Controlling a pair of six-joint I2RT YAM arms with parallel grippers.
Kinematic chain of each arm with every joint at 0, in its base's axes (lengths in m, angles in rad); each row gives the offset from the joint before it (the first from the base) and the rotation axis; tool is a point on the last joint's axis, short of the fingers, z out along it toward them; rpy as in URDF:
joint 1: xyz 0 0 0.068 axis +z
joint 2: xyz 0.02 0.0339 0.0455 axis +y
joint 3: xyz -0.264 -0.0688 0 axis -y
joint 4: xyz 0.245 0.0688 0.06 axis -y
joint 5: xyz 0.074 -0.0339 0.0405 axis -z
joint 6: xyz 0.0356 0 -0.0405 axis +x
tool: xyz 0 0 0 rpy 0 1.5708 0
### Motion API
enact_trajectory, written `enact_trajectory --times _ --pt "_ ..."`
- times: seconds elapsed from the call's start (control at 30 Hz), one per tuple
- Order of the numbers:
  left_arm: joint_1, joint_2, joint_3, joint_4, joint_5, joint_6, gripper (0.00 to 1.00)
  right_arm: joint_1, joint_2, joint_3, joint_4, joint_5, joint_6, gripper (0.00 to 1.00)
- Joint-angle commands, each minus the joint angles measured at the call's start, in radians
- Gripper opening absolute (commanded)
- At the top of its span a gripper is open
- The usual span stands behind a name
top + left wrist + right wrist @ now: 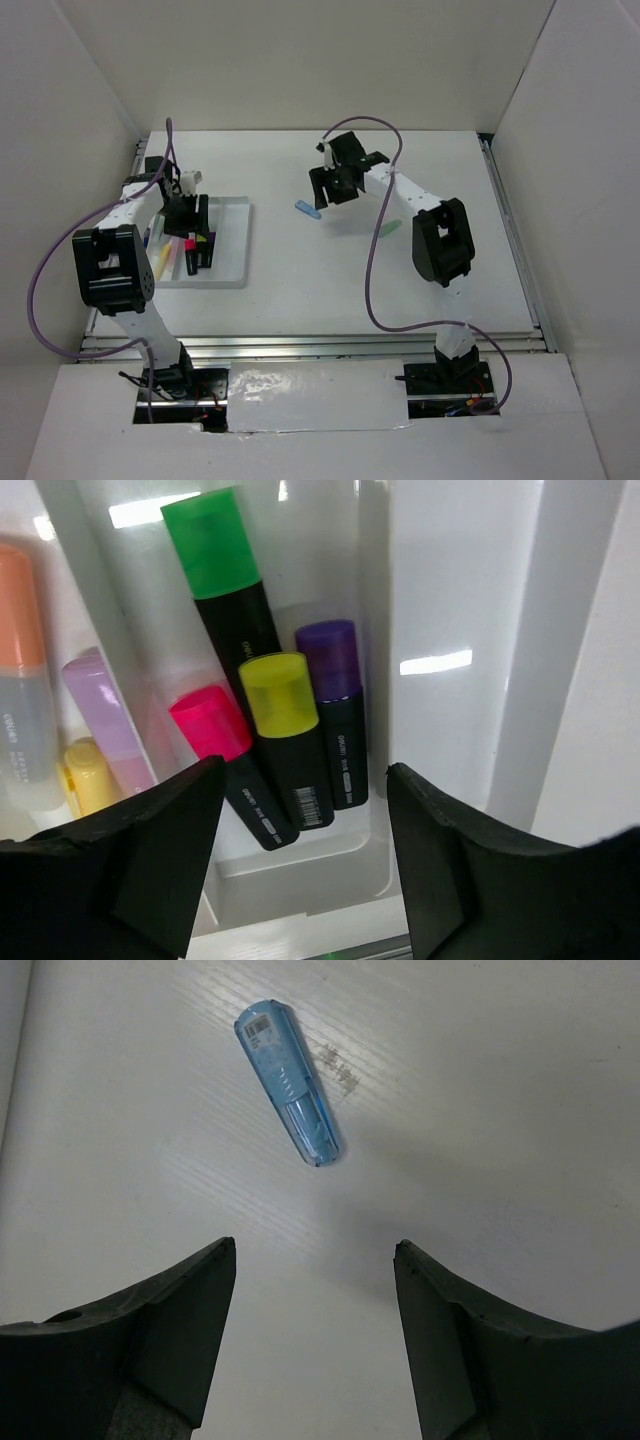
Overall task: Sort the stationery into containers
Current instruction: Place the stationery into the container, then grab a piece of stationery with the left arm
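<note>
The left arm (112,268) reaches forward along its own side, wrist bent downward, jaws spread wide and holding nothing. The right arm (440,240) stretches forward and inward toward the middle, wrist tipped down, jaws likewise parted and empty.

The left gripper (303,780) is seen spread wide over the white tray (450,600), with nothing gripped between its black fingers (150,850). Four black-barrelled highlighters are found lying together in one compartment. The green-capped highlighter (212,545) is set farthest back and tilted. The yellow-capped highlighter (278,692) and the purple-capped highlighter (328,658) are laid side by side, touching, and the pink-capped highlighter (210,722) is tucked just left of the yellow. Past the divider (100,600) on the left, an orange-capped marker (20,610), a lilac marker (95,695) and a pale yellow marker (88,775) are packed close together.
</note>
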State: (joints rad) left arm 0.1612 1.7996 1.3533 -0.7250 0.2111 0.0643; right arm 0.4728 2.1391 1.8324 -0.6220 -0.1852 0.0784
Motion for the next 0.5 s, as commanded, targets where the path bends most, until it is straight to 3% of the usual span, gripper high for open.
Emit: enact_trajectory --times 0.0,0.13,0.27,0.37,0.47 --pt "0.0 -0.026 0.036 -0.011 0.088 0.031 0.78 0.004 -0.004 0.048 -0.048 0.046 -0.025 0.71" --pt "-0.063 -0.06 0.101 0.001 0.155 0.054 0.79 -0.031 -0.112 -0.057 -0.051 0.075 -0.029 0.72" --pt "-0.201 -0.095 0.133 0.087 0.096 0.032 0.78 -0.144 -0.243 -0.261 -0.036 0.067 -0.016 0.73" --pt "-0.307 -0.08 0.135 0.212 0.033 -0.04 0.77 -0.21 -0.326 -0.359 -0.044 0.052 -0.012 0.74" --pt "-0.411 -0.005 0.206 0.283 -0.083 -0.202 0.76 -0.313 -0.407 -0.427 -0.062 0.011 -0.009 0.74"
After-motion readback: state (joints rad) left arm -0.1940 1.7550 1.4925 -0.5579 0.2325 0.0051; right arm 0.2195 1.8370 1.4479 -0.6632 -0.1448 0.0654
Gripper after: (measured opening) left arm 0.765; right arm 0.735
